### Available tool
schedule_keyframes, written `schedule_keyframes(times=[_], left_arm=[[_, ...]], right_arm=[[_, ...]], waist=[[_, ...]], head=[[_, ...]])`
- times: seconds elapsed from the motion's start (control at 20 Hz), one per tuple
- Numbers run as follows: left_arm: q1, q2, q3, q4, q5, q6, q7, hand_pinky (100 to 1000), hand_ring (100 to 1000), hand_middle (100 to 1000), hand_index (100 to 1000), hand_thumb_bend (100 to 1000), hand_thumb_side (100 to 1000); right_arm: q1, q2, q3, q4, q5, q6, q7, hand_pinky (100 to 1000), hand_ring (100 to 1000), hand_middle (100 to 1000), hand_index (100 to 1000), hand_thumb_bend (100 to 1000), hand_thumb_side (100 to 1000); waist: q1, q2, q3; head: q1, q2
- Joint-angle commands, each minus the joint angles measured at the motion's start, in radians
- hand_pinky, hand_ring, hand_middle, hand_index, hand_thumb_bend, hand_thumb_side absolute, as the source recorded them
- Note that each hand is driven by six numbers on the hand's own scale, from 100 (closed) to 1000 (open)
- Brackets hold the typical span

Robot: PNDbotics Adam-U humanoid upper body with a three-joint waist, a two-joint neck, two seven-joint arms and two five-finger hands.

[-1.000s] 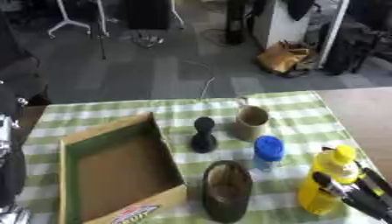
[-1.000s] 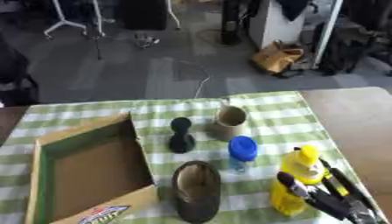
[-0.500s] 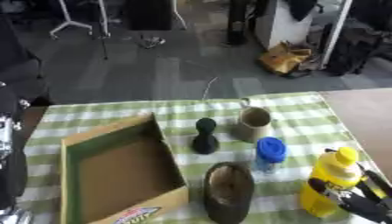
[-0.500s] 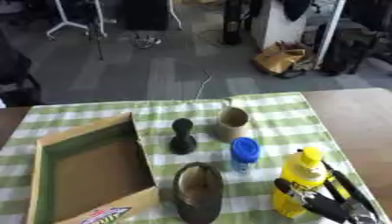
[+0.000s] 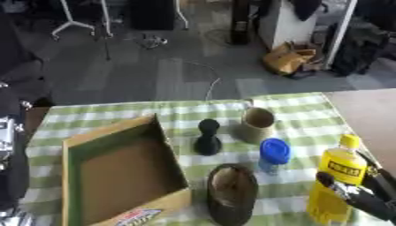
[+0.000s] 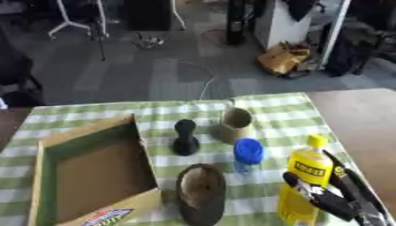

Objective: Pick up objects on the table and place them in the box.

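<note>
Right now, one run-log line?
right hand: shut on yellow bottle | left hand: open, raised | box: empty | phase: grasp

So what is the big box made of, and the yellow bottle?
The box looks like cardboard: dull brown floor, thin flat walls with pale cut edges, and printing on the front flap. The yellow bottle looks like plastic: smooth, bright, slightly shiny, with a moulded cap and a stuck-on label. The right robot hand has its fingers wrapped around it. I can't be fully sure from looks alone.
</note>
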Motion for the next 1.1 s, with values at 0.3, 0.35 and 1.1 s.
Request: schedule_keyframes(times=[0.3,0.35,1.1], left_arm=[[-0.015,0.007,-0.001,-0.019,0.000,0.003,0.001,842,892,817,723,100,1000],[-0.015,0.007,-0.001,-0.019,0.000,0.003,0.001,842,892,817,723,100,1000],[-0.011,0.004,-0.002,-0.019,0.001,0.004,-0.002,840,889,818,723,100,1000]], right_arm=[[-0.011,-0.029,-0.020,-0.017,-0.025,-0.008,-0.054,537,398,329,610,294,539],[-0.012,-0.030,-0.021,-0.019,-0.026,-0.011,-0.060,511,382,318,606,302,502],[-0.027,-0.069,-0.029,-0.133,-0.077,-0.012,-0.126,285,200,277,576,231,434]], waist=[[-0.002,-0.019,0.001],[-0.001,-0.019,0.001],[-0.001,-0.022,0.000]], head=[[0.002,-0.005],[0.002,-0.005],[0.001,-0.004]])
